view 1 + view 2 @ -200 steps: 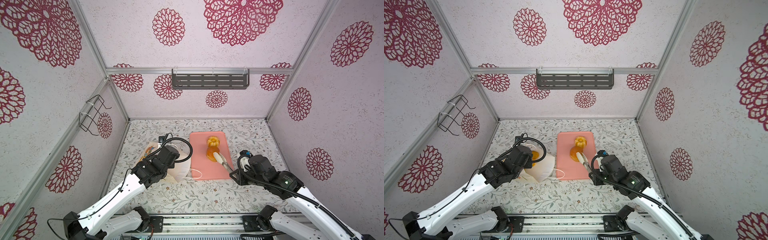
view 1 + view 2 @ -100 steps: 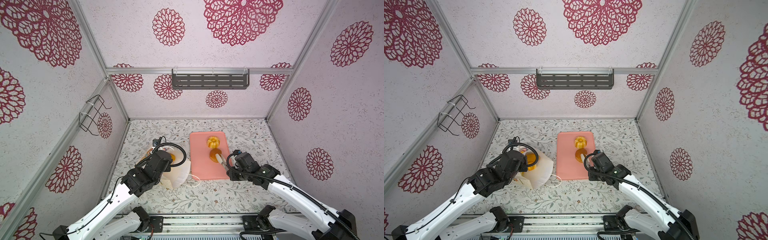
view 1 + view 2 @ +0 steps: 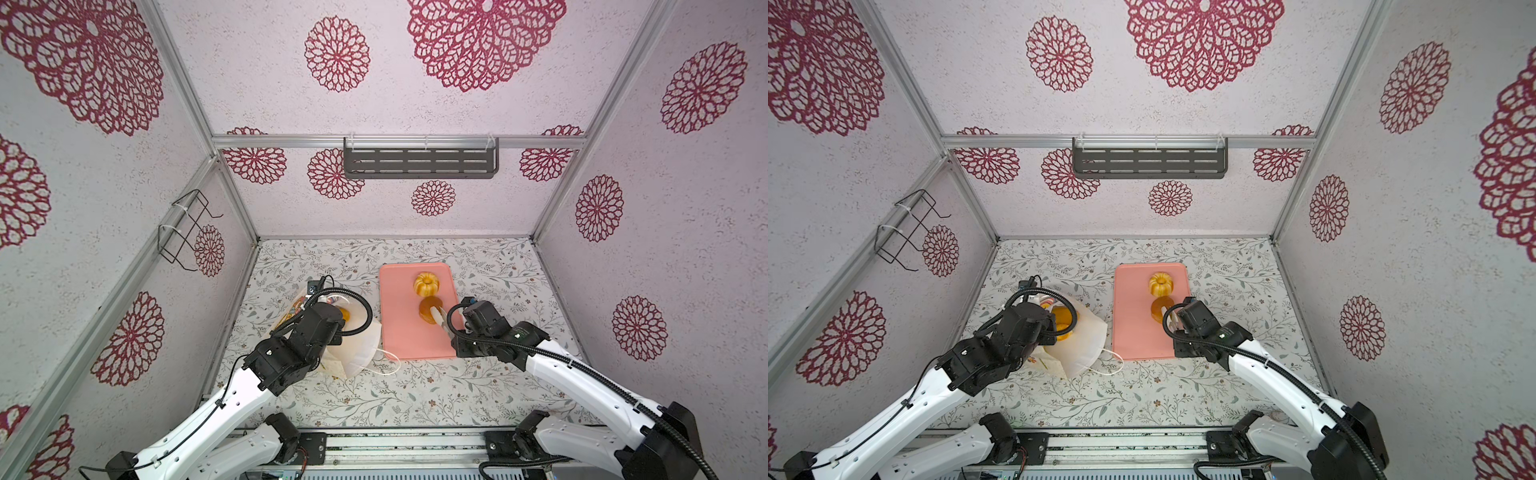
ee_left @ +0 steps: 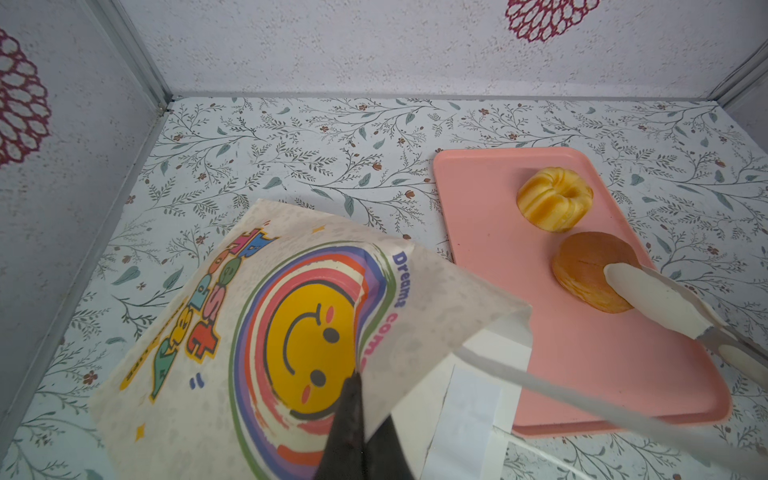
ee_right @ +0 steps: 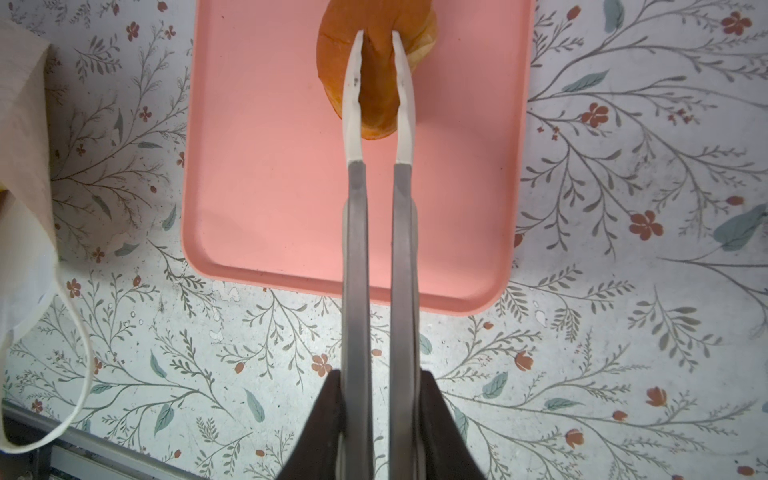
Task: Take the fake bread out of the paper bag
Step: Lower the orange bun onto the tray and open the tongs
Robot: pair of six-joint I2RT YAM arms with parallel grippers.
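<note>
The paper bag [image 3: 359, 347] [image 3: 1086, 345] lies tipped on the floral mat, left of the tray, with a smiley print [image 4: 307, 345] on its face. My left gripper [image 4: 355, 380] is shut on the bag's upper edge. Orange fake bread [image 3: 344, 314] [image 3: 1061, 322] shows in the bag's mouth. My right gripper [image 5: 380, 374] is shut on metal tongs [image 5: 355, 228] [image 4: 665, 299]. Their white tips clamp a brown round bun [image 3: 427, 308] [image 3: 1158, 309] [image 4: 590, 266] [image 5: 376, 62] low over the pink tray [image 3: 403, 336]; whether it touches I cannot tell. A ring pastry [image 3: 426, 284] [image 4: 555, 198] lies just beyond it.
The pink tray [image 3: 1136, 332] [image 5: 270, 166] sits mid-table. The bag's white cord handle [image 3: 386, 357] [image 5: 81, 365] trails by the tray's near left corner. A wire rack [image 3: 185, 228] hangs on the left wall and a grey shelf [image 3: 419, 164] on the back wall.
The right arm has come down with the tongs and the bun still sits just in front of the ring pastry. The left arm has drawn back only slightly with the bag edge.
</note>
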